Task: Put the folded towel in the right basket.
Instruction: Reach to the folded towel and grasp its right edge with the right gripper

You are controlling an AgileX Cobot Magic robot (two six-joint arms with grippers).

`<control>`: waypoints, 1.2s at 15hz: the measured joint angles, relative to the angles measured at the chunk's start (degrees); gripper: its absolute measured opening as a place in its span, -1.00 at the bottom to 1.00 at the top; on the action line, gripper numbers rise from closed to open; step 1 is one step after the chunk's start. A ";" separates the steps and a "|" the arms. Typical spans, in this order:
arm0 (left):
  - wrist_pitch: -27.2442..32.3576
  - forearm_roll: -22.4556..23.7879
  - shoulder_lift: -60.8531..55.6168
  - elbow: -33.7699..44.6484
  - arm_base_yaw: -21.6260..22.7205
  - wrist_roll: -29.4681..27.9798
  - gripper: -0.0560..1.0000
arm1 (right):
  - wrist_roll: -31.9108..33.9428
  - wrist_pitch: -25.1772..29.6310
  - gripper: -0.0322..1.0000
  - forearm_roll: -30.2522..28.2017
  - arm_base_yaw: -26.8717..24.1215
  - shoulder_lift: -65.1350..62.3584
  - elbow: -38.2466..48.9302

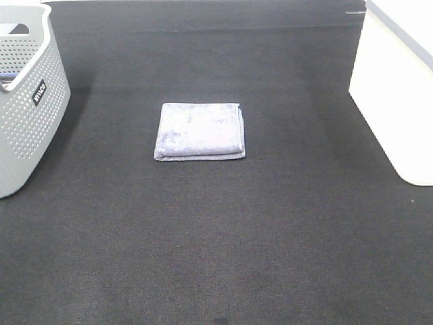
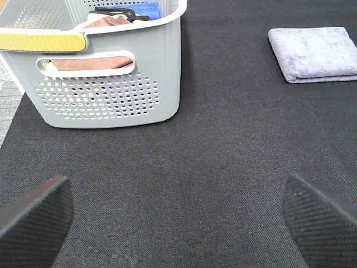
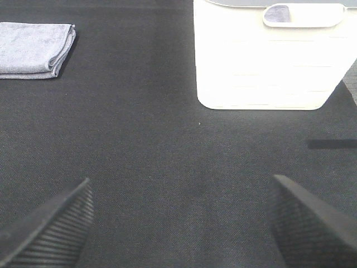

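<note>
1. The towel [image 1: 200, 131] lies folded flat on the mat [image 1: 216, 257]. In the high view its layered edges show along its near and right sides.
2. My left gripper [image 2: 178, 223] is spread wide with nothing in it. The towel is well apart from it, ahead and off toward my right.
3. My right gripper [image 3: 181, 223] is spread wide too, and is empty. The towel is well apart from it, ahead and off toward my left.
4. The white basket [image 1: 396, 88] stands right of the towel and the grey basket [image 1: 27, 101] left of it, both well apart from it.
5. The high view cuts off both baskets at its edges. Each wrist view cuts off one end of the towel.
6. The inside of the white basket is hidden in every view.
7. The grey basket holds a brownish cloth [image 2: 89, 62], something blue [image 2: 146, 8] and a black thing [image 2: 120, 12]. I cannot tell what the last two are.
8. The label [image 1: 38, 93] on the grey basket is too small to read.
9. Only my dark, ribbed fingertips [image 2: 36, 220] show in the wrist views.
</note>
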 joint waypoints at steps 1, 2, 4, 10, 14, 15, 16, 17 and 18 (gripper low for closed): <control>0.00 0.00 0.00 0.00 0.00 0.00 0.94 | 0.00 0.00 0.61 0.00 0.00 0.00 0.00; 0.00 0.00 0.00 0.00 0.00 0.00 0.94 | 0.00 0.00 0.61 0.00 0.00 0.00 0.00; 0.00 0.00 0.00 0.00 0.00 0.00 0.94 | 0.00 0.00 0.61 0.00 0.00 0.00 0.00; 0.00 0.00 0.00 0.00 0.00 0.00 0.94 | 0.00 0.00 0.61 0.00 0.00 0.00 0.00; 0.00 0.00 0.00 0.00 0.00 0.00 0.94 | 0.00 0.00 0.61 0.00 0.00 0.00 0.00; 0.00 0.00 0.00 0.00 0.00 0.00 0.94 | 0.00 0.00 0.61 0.00 0.00 0.00 0.00; 0.00 0.00 0.00 0.00 0.00 0.00 0.94 | 0.00 0.00 0.61 0.00 0.00 0.00 0.00; 0.00 0.00 0.00 0.00 0.00 0.00 0.94 | 0.00 0.00 0.61 0.00 0.00 0.00 0.00; 0.00 0.00 0.00 0.00 0.00 0.00 0.94 | 0.00 0.00 0.61 0.00 0.00 0.00 0.00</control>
